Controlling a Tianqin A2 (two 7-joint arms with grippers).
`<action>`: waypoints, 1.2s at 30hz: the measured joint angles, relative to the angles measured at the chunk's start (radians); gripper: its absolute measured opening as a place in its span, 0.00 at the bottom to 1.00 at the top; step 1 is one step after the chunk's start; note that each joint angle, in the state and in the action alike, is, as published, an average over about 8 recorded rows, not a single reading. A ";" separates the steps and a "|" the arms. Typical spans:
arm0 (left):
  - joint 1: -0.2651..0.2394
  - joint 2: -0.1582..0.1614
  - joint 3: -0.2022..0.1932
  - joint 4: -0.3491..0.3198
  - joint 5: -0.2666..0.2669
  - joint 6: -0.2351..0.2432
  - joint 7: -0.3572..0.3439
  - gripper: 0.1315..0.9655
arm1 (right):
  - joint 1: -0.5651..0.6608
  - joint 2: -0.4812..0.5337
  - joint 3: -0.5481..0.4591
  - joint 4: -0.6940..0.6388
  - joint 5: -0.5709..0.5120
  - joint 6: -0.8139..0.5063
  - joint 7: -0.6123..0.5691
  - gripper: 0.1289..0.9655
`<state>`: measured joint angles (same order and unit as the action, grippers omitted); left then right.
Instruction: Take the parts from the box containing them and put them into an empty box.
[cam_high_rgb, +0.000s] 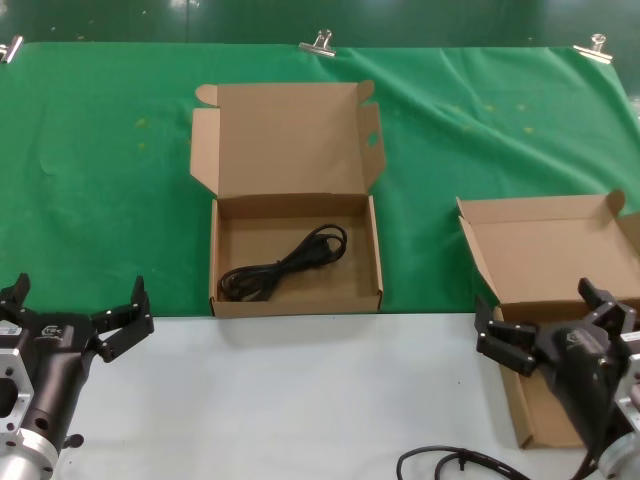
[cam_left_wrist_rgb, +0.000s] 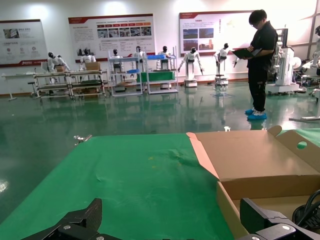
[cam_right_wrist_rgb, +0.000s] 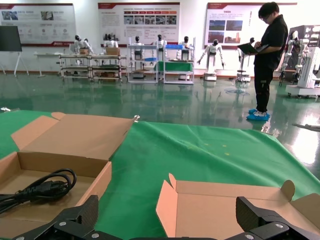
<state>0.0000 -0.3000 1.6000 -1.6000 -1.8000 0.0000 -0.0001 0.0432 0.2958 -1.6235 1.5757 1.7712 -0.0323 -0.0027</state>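
Observation:
One black power cord (cam_high_rgb: 285, 262) lies coiled in the open brown box (cam_high_rgb: 213, 260) at the middle of the green cloth. That box's lid stands back, with a small slot in its right flap (cam_high_rgb: 373, 137). A second open brown box (cam_high_rgb: 545, 250) sits at the right, and its visible floor is bare. My left gripper (cam_high_rgb: 78, 300) is open and empty at the front left, short of the cord box. My right gripper (cam_high_rgb: 540, 310) is open and empty over the right box's front. The cord also shows in the right wrist view (cam_right_wrist_rgb: 40, 189).
A loose black cable (cam_high_rgb: 460, 462) trails on the white table edge at the front right. Metal clips (cam_high_rgb: 318, 42) hold the green cloth (cam_high_rgb: 100, 180) along the back edge. A person (cam_right_wrist_rgb: 267, 60) stands far off on the shop floor.

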 joint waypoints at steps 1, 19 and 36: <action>0.000 0.000 0.000 0.000 0.000 0.000 0.000 1.00 | 0.000 0.000 0.000 0.000 0.000 0.000 0.000 1.00; 0.000 0.000 0.000 0.000 0.000 0.000 0.000 1.00 | 0.000 0.000 0.000 0.000 0.000 0.000 0.000 1.00; 0.000 0.000 0.000 0.000 0.000 0.000 0.000 1.00 | 0.000 0.000 0.000 0.000 0.000 0.000 0.000 1.00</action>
<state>0.0000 -0.3000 1.6000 -1.6000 -1.8000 0.0000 0.0000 0.0432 0.2958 -1.6235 1.5757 1.7712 -0.0323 -0.0027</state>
